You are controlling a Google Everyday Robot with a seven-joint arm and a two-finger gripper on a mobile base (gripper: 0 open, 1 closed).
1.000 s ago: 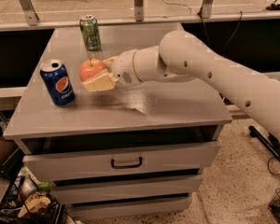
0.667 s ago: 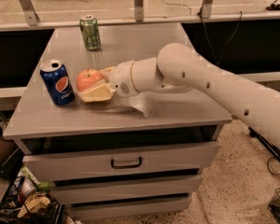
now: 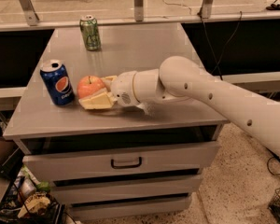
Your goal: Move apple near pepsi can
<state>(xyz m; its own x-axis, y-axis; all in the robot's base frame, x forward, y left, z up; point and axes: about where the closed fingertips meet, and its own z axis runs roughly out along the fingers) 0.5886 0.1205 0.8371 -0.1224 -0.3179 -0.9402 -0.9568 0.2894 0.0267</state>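
Observation:
The orange-red apple (image 3: pixel 88 86) sits low on the grey table (image 3: pixel 144 45), just right of the blue pepsi can (image 3: pixel 57 83), with a narrow gap between them. My gripper (image 3: pixel 94 91) reaches in from the right and is opening to release the apple. One cream finger (image 3: pixel 97 101) lies along the apple's near side, and the other shows behind it at its right. The white arm (image 3: pixel 186 85) stretches off to the lower right.
A green soda can (image 3: pixel 90 32) stands upright at the back left of the table. Drawers (image 3: pixel 126 162) sit under the tabletop. Clutter (image 3: pixel 32 202) lies on the floor at the lower left. A railing runs behind the table.
My gripper has carried the apple leftward and down toward the tabletop, ending close beside the pepsi can. Both cans have stayed put.

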